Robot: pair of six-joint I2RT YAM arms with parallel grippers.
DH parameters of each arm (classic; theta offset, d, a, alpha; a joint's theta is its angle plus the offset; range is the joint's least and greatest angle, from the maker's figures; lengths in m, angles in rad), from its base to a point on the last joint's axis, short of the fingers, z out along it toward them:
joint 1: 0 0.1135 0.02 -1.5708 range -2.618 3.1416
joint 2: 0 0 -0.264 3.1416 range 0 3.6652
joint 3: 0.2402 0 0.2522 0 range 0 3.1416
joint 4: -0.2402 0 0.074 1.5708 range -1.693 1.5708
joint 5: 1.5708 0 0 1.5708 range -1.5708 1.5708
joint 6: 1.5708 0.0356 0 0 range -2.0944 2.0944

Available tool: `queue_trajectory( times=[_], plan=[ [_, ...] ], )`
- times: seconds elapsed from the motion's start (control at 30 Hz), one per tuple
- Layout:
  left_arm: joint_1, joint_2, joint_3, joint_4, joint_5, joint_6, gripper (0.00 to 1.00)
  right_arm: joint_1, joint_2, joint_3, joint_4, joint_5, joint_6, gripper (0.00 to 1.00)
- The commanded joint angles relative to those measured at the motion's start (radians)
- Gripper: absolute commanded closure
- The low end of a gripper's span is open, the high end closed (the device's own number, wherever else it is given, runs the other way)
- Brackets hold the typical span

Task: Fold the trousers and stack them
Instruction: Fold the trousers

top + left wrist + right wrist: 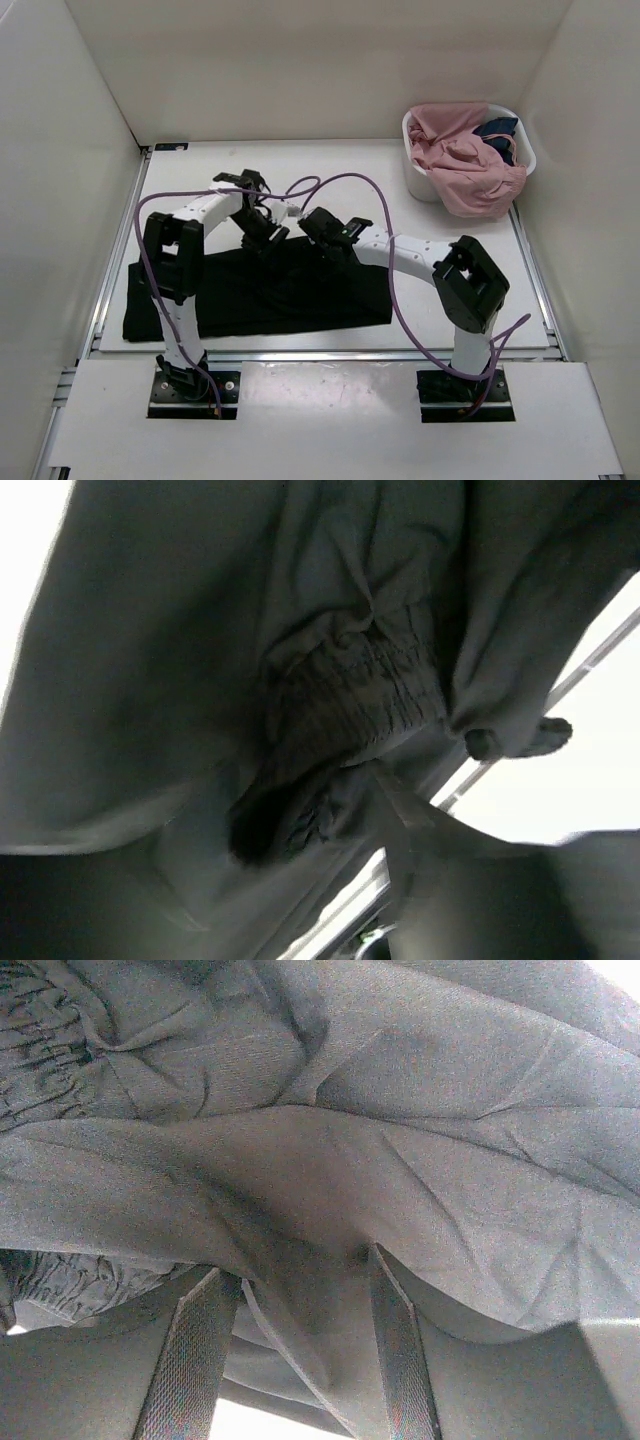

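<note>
At the trousers' (pixel 260 292) far edge on the table (pixel 330 170), the right end effector (pixel 322 240) stood part-open astride a cloth fold; the left end effector (pixel 268 238) was buried in fabric, part-open.

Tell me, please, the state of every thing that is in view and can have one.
trousers: lying on the table, far edge bunched at both end effectors.
left end effector: down in the cloth; jaws part-open.
right end effector: jaws apart, cloth between them.
basket: upright.
pink garment: crumpled, hanging over the basket's rim.
dark blue garment: crumpled inside the basket.
</note>
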Motion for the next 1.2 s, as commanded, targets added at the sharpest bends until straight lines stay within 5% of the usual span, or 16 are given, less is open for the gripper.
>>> queue_trajectory(
  times=[0.0,0.1,0.13,0.2,0.23,0.43,0.73,0.83,0.87,0.97,1.17],
  plan=[
    [-0.034,-0.012,-0.051,0.046,-0.030,0.003,0.41,0.004,-0.057,0.020,0.035,-0.038,-0.015,0.42],
    [-0.034,-0.003,-0.087,0.056,-0.041,0.003,0.57,-0.006,-0.068,0.001,0.035,-0.055,-0.024,0.53],
    [-0.034,-0.003,-0.087,0.056,-0.026,0.003,0.69,-0.019,-0.054,-0.009,0.035,-0.070,-0.006,0.73],
    [-0.034,-0.003,-0.097,0.056,-0.007,0.003,0.86,-0.032,-0.043,-0.010,0.035,-0.080,0.017,0.93],
    [-0.034,-0.003,-0.097,0.056,-0.007,-0.009,0.86,-0.048,-0.043,-0.019,0.035,-0.090,0.026,1.00],
    [0.030,-0.101,-0.132,0.083,0.002,-0.075,0.86,-0.170,-0.192,-0.140,0.098,-0.090,0.094,1.00],
    [0.061,-0.103,-0.229,0.122,-0.035,-0.115,0.86,-0.140,-0.281,-0.258,0.093,-0.080,0.065,1.00],
    [0.061,-0.113,-0.201,0.122,-0.035,-0.115,0.65,-0.131,-0.272,-0.258,0.058,-0.089,0.030,0.85],
    [0.061,-0.113,-0.192,0.122,-0.035,-0.115,0.57,-0.131,-0.272,-0.247,0.041,-0.068,0.020,0.64],
    [0.061,-0.133,-0.158,0.100,-0.044,-0.096,0.52,-0.131,-0.307,-0.247,-0.034,0.037,0.009,0.38],
    [0.061,-0.121,-0.196,0.100,-0.053,-0.096,0.57,-0.050,-0.413,-0.162,-0.181,0.046,-0.072,0.37]
  ],
)
